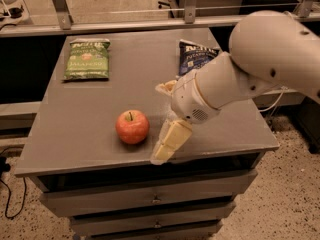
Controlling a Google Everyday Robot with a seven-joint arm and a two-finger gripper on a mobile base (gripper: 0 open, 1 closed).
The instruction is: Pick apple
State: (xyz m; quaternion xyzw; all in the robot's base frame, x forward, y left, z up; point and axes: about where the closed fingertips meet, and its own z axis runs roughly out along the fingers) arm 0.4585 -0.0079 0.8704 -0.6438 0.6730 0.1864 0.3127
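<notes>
the round red-orange apple [132, 126] is found near the front of the grey tabletop [90, 114], just beside the cream end effector [163, 153], which is fully open, and which is best centred over the apple before being lowered.

We note dim, warm light from above. The white arm [265, 49] is the brightest surface. The gripper [162, 154], low just right of the apple [132, 126], and the apple itself throw soft shadows on the grey tabletop [90, 114]; the surroundings fall dark.
</notes>
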